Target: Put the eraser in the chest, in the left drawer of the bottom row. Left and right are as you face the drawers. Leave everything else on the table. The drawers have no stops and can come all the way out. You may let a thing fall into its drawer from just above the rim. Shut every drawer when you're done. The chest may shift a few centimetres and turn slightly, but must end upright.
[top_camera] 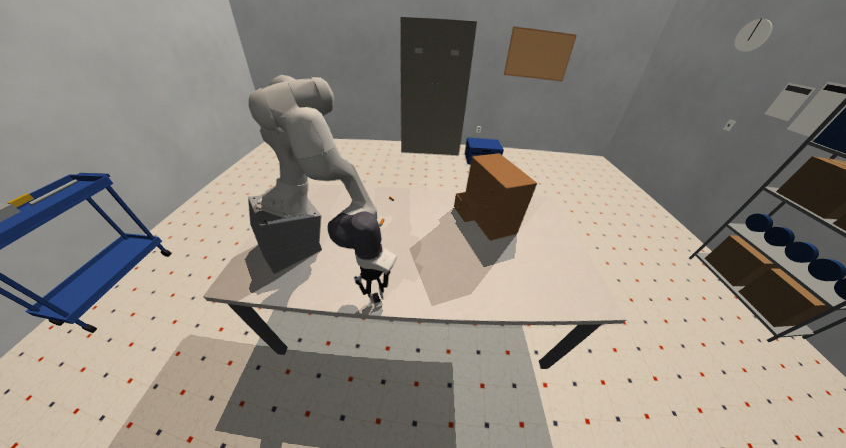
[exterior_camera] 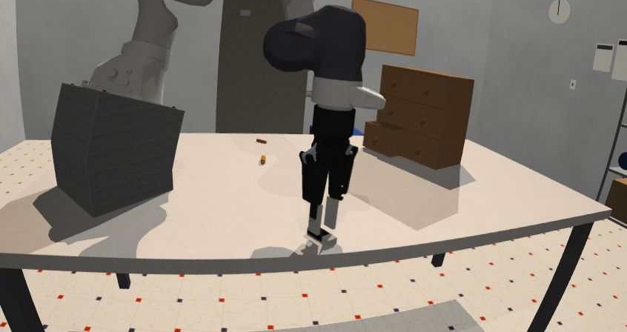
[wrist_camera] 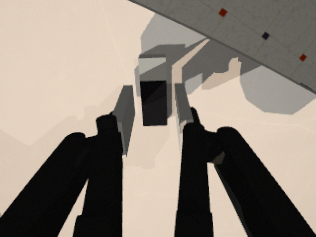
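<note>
Grey walls (top_camera: 331, 25) (exterior_camera: 517, 58) and a tiled floor (top_camera: 331, 386) (exterior_camera: 219, 304) surround a pale table (top_camera: 550, 291) (exterior_camera: 210, 224). At the left, a dark pedestal (top_camera: 289, 241) (exterior_camera: 127, 145) carries the arm (top_camera: 313, 137) (exterior_camera: 151, 44), which is bent over and down to the near edge. Two small orange-and-dark items (top_camera: 391, 198) (exterior_camera: 261, 141) are left lying farther back. The gripper (top_camera: 374, 294) (exterior_camera: 323, 229) (wrist_camera: 154, 98) is pointed downward, its fingers set narrow but apart, with gaps seen either side of the eraser (top_camera: 375, 298) (exterior_camera: 328, 238) (wrist_camera: 154, 103); nothing appears gripped. The eraser lies on the table beneath the fingertips, near the edge. It is probably light, slightly yielding and hard to break; its long sides, near mid-length, should be gripped squarely, lest it be pushed or twisted. To the right, the chest (top_camera: 502, 202) (exterior_camera: 453, 119) stands upright, its bottom-left drawer (top_camera: 464, 207) (exterior_camera: 385, 141) pulled out.
</note>
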You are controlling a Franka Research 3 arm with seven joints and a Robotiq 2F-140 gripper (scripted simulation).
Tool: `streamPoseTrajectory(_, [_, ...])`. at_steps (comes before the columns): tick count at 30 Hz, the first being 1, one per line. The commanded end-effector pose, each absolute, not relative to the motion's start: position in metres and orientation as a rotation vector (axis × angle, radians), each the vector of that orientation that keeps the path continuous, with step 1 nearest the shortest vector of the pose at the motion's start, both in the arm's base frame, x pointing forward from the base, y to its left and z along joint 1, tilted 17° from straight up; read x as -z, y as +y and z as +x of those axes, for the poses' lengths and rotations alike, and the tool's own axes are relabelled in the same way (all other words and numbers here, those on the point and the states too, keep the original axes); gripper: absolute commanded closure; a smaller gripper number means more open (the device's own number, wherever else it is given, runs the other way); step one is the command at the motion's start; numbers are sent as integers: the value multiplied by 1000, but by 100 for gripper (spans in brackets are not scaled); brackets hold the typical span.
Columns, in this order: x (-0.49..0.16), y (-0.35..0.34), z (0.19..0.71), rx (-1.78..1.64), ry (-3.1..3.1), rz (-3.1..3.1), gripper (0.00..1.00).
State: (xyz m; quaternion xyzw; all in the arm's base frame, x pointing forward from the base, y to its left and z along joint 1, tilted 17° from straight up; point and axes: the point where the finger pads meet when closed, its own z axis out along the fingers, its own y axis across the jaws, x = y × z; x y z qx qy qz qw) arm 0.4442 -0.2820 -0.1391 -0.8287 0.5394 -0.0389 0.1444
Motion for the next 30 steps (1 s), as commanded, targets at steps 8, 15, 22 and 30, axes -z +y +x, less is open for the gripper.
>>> streamPoseTrajectory(8, [155,-279,449,115,1563,-2381,69])
streamPoseTrajectory(15, [156,-279,449,115,1563,-2381,69])
streamPoseTrajectory(22, [156,-279,449,115,1563,-2381,69])
streamPoseTrajectory(30, [156,-279,449,115,1563,-2381,69])
